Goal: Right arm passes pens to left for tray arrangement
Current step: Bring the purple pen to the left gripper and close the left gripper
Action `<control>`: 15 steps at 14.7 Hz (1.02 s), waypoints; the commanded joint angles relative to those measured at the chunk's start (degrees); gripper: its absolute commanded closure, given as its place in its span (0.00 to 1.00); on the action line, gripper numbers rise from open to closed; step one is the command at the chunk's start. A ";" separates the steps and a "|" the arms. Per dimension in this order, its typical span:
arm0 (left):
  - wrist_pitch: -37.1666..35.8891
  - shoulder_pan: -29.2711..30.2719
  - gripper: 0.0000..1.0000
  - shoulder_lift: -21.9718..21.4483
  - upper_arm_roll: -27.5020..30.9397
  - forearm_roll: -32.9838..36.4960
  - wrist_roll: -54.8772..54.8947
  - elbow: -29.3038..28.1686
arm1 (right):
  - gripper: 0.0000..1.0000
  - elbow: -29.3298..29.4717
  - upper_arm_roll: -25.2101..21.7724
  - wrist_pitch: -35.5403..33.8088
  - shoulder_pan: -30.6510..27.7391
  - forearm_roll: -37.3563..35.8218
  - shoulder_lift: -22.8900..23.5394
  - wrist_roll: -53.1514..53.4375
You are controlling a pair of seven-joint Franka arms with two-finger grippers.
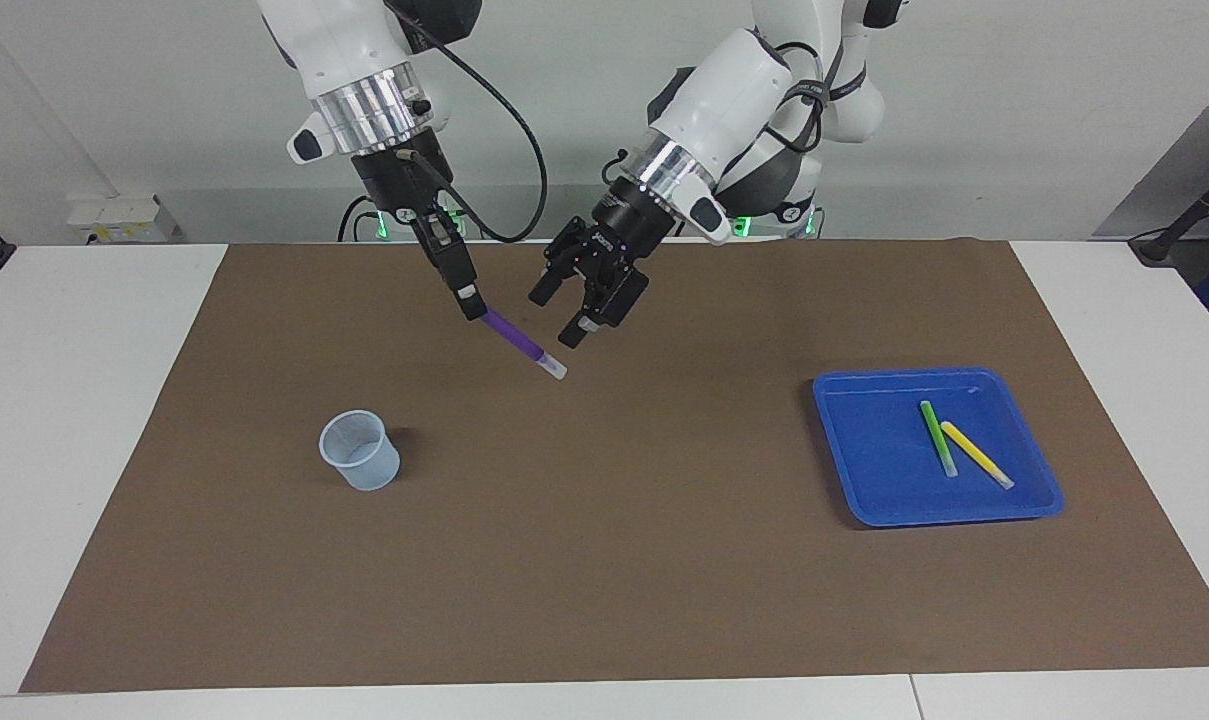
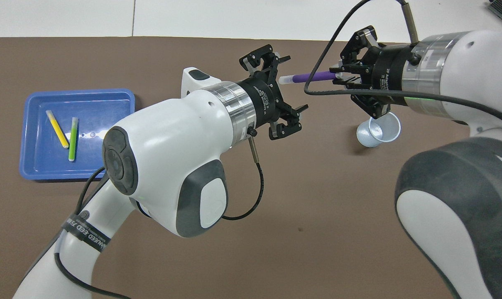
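Tray (image 1: 869, 490): green pen (image 1: 936, 437), yellow pen (image 1: 976, 454). Cup (image 1: 360, 450) seemingly empty. Right gripper (image 1: 469, 297) clamps purple pen (image 1: 516, 339); left gripper (image 1: 564, 318) wide.

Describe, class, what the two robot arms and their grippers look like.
Both arms are glossy white with dark grey joint patches and a ribbed silver wrist ring. Each ends in a black two-finger gripper with open linkages: the left gripper, the right gripper. A black cable loops from the right arm's wrist; a thinner one hangs under the left arm's. A black lettered band wraps the left arm.
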 commanded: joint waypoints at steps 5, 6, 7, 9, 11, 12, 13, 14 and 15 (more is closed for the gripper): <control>0.52 0.12 0.12 1.10 0.19 0.58 2.22 0.54 | 1.00 -4.38 0.34 -0.08 -0.78 3.37 -3.25 0.43; 0.52 -0.05 0.14 1.02 0.19 0.58 2.31 0.46 | 1.00 -4.38 0.34 -0.08 -0.78 3.28 -3.25 0.43; 0.52 -0.32 0.14 1.10 0.19 0.58 2.31 0.37 | 1.00 -4.47 0.34 -0.08 -0.78 3.28 -3.25 0.43; 0.61 -0.58 0.15 1.54 0.19 0.66 2.31 0.37 | 1.00 -4.82 0.34 -0.08 -0.78 3.28 -3.43 0.43; 1.05 -0.76 0.18 1.89 0.19 0.67 2.31 0.46 | 1.00 -5.00 0.34 -0.17 -0.78 3.45 -3.69 0.43; 1.05 -0.67 0.20 1.90 0.19 0.67 2.31 0.46 | 1.00 -5.00 0.34 -0.17 -0.78 3.63 -3.69 0.43; 1.05 -0.67 0.23 1.90 0.19 0.67 2.31 0.54 | 1.00 -5.08 0.34 -0.17 -0.78 3.63 -3.78 0.43; 1.05 -0.67 0.26 1.98 0.19 0.67 2.22 0.63 | 1.00 -5.17 0.34 -0.17 -0.78 3.63 -3.78 0.43; 1.05 -0.67 0.30 1.98 0.19 0.67 2.22 0.63 | 1.00 -5.26 0.34 -0.17 -0.78 3.63 -3.78 0.43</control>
